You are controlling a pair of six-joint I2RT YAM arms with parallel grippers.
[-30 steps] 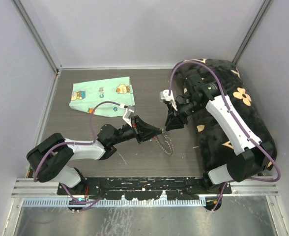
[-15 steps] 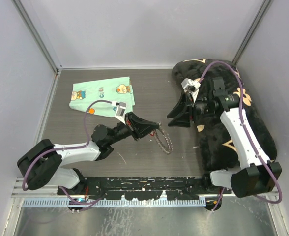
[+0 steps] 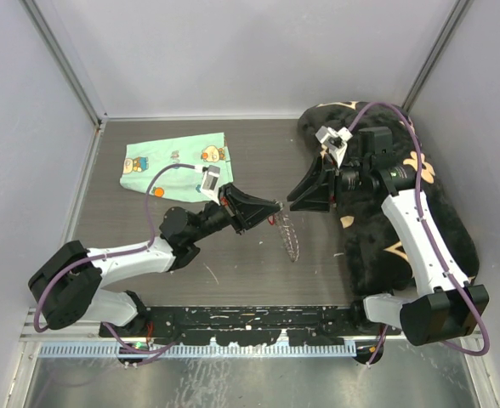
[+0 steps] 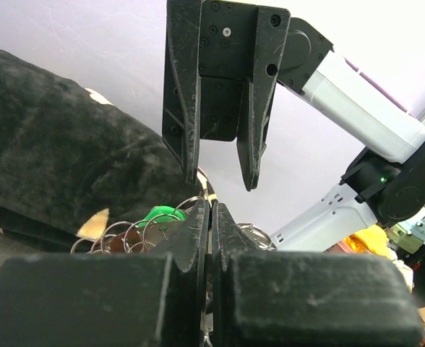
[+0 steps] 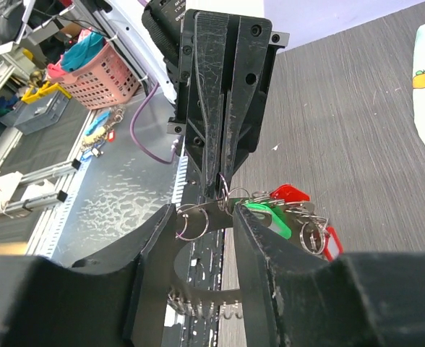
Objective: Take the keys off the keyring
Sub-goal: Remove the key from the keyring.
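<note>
My left gripper (image 3: 267, 209) is shut on the thin wire of the keyring (image 3: 289, 240), which hangs below it over the table. In the left wrist view the left gripper (image 4: 211, 211) pinches the wire, with small rings and a green-headed key (image 4: 162, 215) just behind. My right gripper (image 3: 294, 194) faces it, open. In the right wrist view its jaws (image 5: 202, 228) stand apart around a small ring and the keyring's band (image 5: 192, 285). The keys (image 5: 285, 195), red and green headed, bunch to the right. The left gripper (image 5: 223, 177) shows above them.
A mint-green cartoon-print cloth (image 3: 175, 164) lies at the back left. A black cushion with beige flowers (image 3: 420, 212) fills the right side under the right arm. Grey walls enclose the table; a metal rail (image 3: 250, 319) runs along the near edge.
The left gripper has lifted up with the keyring, which now hangs edge-on. The right gripper rose, turned, opened, and stands facing the ring again.
</note>
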